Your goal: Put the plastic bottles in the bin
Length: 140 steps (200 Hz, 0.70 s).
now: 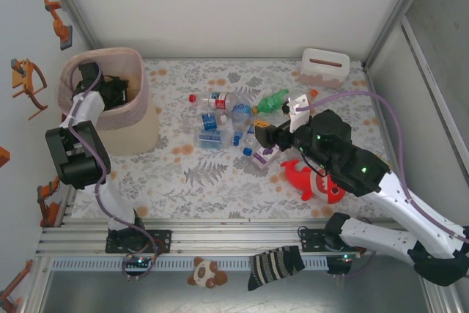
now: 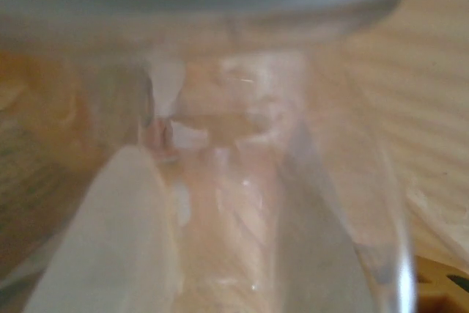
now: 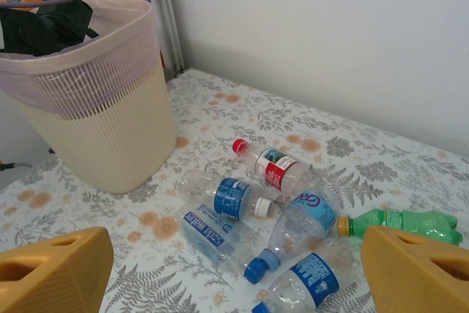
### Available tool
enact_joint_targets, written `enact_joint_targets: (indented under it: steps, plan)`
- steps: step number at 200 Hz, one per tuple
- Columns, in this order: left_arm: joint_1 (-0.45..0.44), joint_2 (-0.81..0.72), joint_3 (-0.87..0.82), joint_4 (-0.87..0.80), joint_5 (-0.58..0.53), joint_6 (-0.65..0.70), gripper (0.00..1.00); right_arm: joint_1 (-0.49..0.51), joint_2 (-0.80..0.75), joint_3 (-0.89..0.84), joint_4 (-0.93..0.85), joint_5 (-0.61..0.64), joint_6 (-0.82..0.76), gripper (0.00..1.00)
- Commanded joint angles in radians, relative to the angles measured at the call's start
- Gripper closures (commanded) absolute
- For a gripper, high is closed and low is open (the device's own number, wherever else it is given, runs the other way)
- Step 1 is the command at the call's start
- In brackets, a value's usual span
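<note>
Lying mid-table: bottles [image 1: 220, 119], right gripper [image 1: 258, 137] spread wide beside them; far-left corner: bin [image 1: 136, 58], left gripper [image 1: 102, 91] inside, grip impossible to tell.

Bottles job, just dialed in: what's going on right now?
The left gripper is down inside the bin. Its wrist view is a blur of clear plastic, so I can't tell whether it holds anything. The right gripper hovers open above the bottles, which lie in a loose pile on the table, not yet binned.
</note>
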Motion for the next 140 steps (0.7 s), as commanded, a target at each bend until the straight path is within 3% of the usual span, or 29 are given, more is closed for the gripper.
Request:
enact_joint_targets:
  steps: [1, 55, 140]
  plan:
    - [0.006, 0.032, 0.038, 0.000, 0.038, 0.034, 0.40, -0.003, -0.009, 0.004, -0.008, 0.022, 0.014, 0.14]
    - [0.005, -0.068, 0.004, -0.056, 0.020, 0.039, 0.24, -0.003, -0.008, 0.013, -0.019, 0.027, 0.018, 0.14]
    - [0.017, -0.276, 0.008, -0.142, 0.006, 0.027, 0.18, -0.003, -0.013, 0.024, -0.030, 0.030, 0.015, 0.14]
